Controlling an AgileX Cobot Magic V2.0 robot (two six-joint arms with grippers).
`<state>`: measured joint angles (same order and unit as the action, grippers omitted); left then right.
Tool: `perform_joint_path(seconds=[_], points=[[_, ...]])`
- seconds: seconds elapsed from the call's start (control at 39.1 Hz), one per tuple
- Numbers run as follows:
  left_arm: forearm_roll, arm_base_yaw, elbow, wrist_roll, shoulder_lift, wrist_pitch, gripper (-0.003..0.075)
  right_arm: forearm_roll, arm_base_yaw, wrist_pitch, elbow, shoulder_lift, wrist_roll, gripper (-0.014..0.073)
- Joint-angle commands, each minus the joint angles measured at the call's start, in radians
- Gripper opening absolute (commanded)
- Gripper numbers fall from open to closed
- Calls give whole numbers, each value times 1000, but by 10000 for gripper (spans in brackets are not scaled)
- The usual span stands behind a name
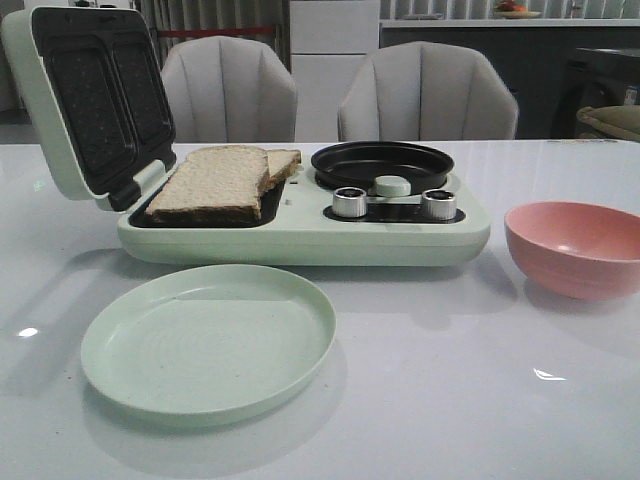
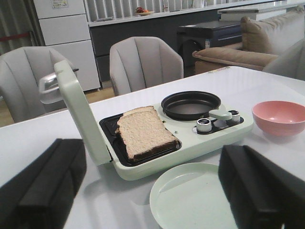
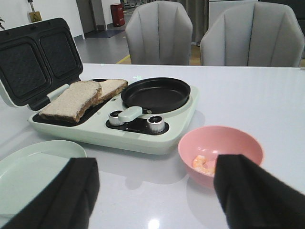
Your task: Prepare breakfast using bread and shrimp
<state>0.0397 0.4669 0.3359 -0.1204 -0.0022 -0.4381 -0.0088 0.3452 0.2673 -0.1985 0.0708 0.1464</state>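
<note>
Two bread (image 1: 215, 182) slices lay overlapping on the open sandwich maker (image 1: 300, 235) grill plate. Shrimp (image 3: 204, 163) sat in the pink bowl (image 3: 224, 143), right of the maker. Left gripper (image 2: 147, 191) and right gripper (image 3: 155, 191) both hung with jaws apart, empty, above the white table (image 1: 450, 400) near the green plate (image 1: 208, 340).

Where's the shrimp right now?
The shrimp lies inside the pink bowl, on the table to the right of the breakfast maker; only the right wrist view shows it.
</note>
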Motion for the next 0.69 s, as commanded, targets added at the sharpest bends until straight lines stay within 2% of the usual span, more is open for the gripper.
perform_joint_path(seconds=[0.0,0.15,0.23,0.49,0.66], points=[[21,0,63,14,57,80,569,2,-5,-76,-27,8,0,600],[43,0,165,14,205,90,439,2,-5,-76,-27,8,0,600],[43,0,233,14,292,93,410,2,-5,-76,-27,8,0,600],[54,-7,441,25,590,92,405,2,-5,-76,-27,8,0,600],[68,-94,569,66,788,73,405,2,-5,-76,-27,8,0,600]])
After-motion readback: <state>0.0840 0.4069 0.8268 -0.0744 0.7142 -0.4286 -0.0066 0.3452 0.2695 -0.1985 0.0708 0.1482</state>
